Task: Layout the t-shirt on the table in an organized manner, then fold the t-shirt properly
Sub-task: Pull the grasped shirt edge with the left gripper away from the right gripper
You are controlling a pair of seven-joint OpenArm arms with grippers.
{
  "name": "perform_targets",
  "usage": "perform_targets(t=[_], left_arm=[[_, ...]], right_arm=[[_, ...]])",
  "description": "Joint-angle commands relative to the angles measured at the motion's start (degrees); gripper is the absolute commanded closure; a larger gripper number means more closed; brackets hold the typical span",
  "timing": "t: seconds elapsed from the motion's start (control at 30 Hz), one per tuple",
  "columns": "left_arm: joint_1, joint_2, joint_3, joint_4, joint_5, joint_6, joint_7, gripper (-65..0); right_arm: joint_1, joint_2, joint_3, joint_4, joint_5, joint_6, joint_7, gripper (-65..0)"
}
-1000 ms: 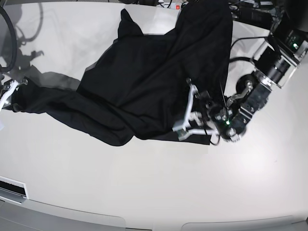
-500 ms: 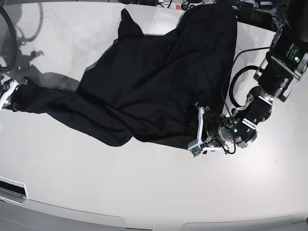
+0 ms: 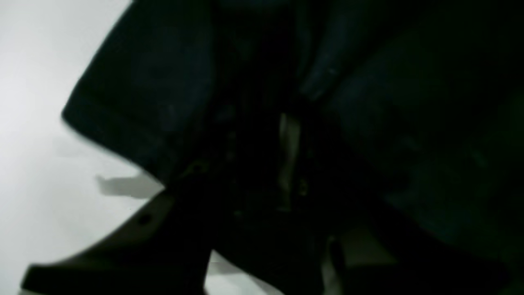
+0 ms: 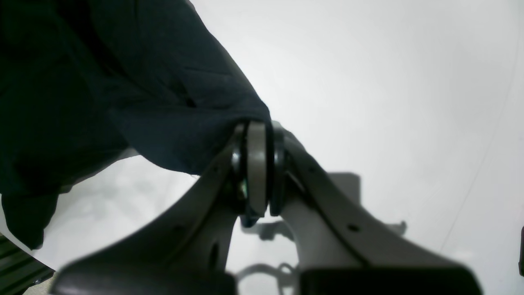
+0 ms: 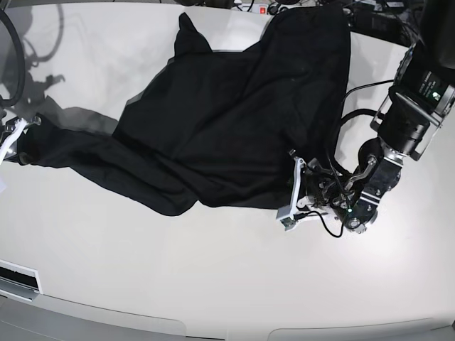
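The black t-shirt point(image 5: 213, 121) lies crumpled and spread across the white table point(image 5: 213, 277), with one end stretched out to the far left. There my right gripper point(image 5: 15, 135) is shut on its edge. The right wrist view shows the cloth point(image 4: 123, 82) pinched between the pads of that gripper point(image 4: 256, 164). My left gripper point(image 5: 291, 193) lies at the shirt's lower right hem. In the dark left wrist view, cloth point(image 3: 163, 94) covers nearly everything and one pale pad point(image 3: 288, 155) shows. How wide the left jaws stand is hidden.
Dark equipment and cables point(image 5: 377, 18) crowd the back right corner behind the left arm point(image 5: 412, 106). A cable loop point(image 5: 11, 64) hangs at the far left. A dark slot point(image 5: 18, 277) sits at the front left edge. Bare tabletop point(image 4: 368, 82) stretches in front of the shirt.
My left gripper has moved down and to the right, from over the shirt to its lower right hem. The right gripper and the shirt's left end have stayed put.
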Motion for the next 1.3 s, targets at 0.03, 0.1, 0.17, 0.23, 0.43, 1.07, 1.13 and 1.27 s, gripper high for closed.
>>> perform_targets(t=[0.03,0.1,0.17,0.23,0.43,1.07,1.13,1.27], left_arm=[[2.6,-0.4,0.5,-0.7,-2.2,-2.8,9.3,-11.2],[2.5,-0.4,0.5,-0.7,-5.6,-3.2,13.5,-11.2],[1.6,-0.4,0.5,0.2,-7.5,-3.1,17.1,-11.2],[0.0,-0.4,0.5,1.7,-7.9,-3.1,19.6,-11.2],[-7.0,-0.4,0.5,3.9,-8.1,-1.0,20.1,-17.3],[-13.6,-0.4,0.5,3.9,6.2,-2.2,0.9,-32.4],[-12.7,-0.4,0.5,3.9,8.3,-3.6,-2.3,-33.2],[-10.1,-0.4,0.5,3.8,12.0,-4.0,-4.6,-33.2]], right_arm=[[0.7,1.3,0.5,0.9,0.5,-0.2,1.1,0.0],[0.8,1.3,0.5,0.9,0.5,-0.2,1.5,0.0],[0.7,1.3,0.5,0.9,0.5,-0.2,1.5,0.0],[0.7,1.3,0.5,0.9,0.4,-0.2,1.5,0.0],[0.7,1.3,0.5,0.9,0.5,-0.2,1.5,0.0],[0.7,1.3,0.5,0.9,0.5,-0.2,1.5,0.0],[0.7,1.3,0.5,0.9,0.5,-0.2,1.5,0.0],[0.8,1.3,0.5,0.9,0.5,-0.2,1.5,0.0]])
